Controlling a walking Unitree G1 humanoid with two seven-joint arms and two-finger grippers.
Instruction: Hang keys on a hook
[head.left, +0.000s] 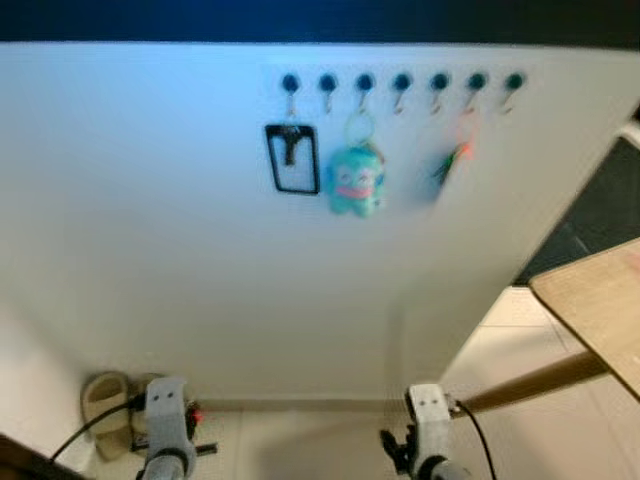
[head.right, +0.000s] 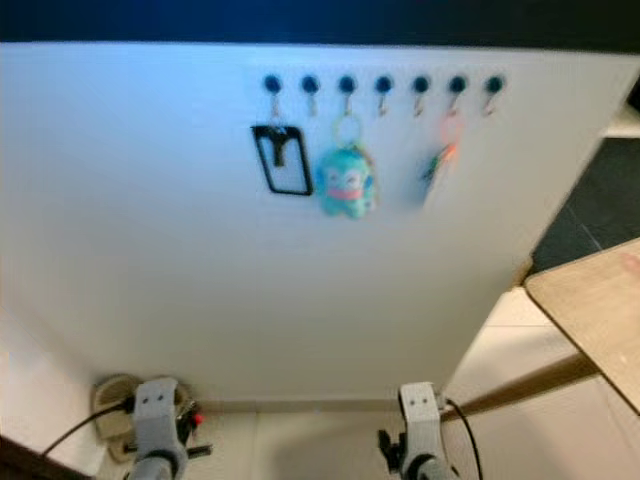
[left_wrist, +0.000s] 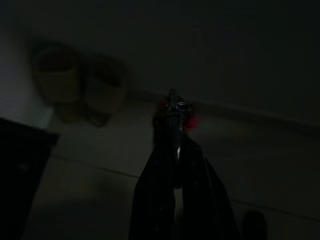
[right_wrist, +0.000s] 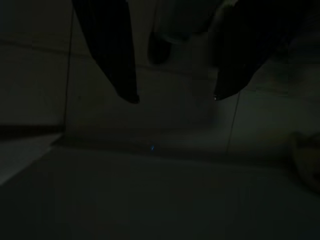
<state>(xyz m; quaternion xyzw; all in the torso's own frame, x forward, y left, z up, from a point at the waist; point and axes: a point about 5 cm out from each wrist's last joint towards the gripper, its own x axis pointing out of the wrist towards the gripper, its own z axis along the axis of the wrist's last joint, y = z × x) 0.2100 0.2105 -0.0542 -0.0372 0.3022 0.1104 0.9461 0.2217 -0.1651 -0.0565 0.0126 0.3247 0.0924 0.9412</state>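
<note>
1. Left end effector (left_wrist: 172, 107) hung low nr floor, fingers clenched on keys (left_wrist: 176, 106) w/ red tag.
2. Right end effector (right_wrist: 172, 97) hung idle, fingers spread, empty.
3. Hooks (head.left: 401, 84) up on white wall, well above keys.

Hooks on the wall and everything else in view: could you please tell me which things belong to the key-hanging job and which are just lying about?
Job: row of hooks; keys, pinched in the left gripper down near the floor.

Lying about: black card holder, teal plush and orange tag already hung; slippers; wooden table.
</note>
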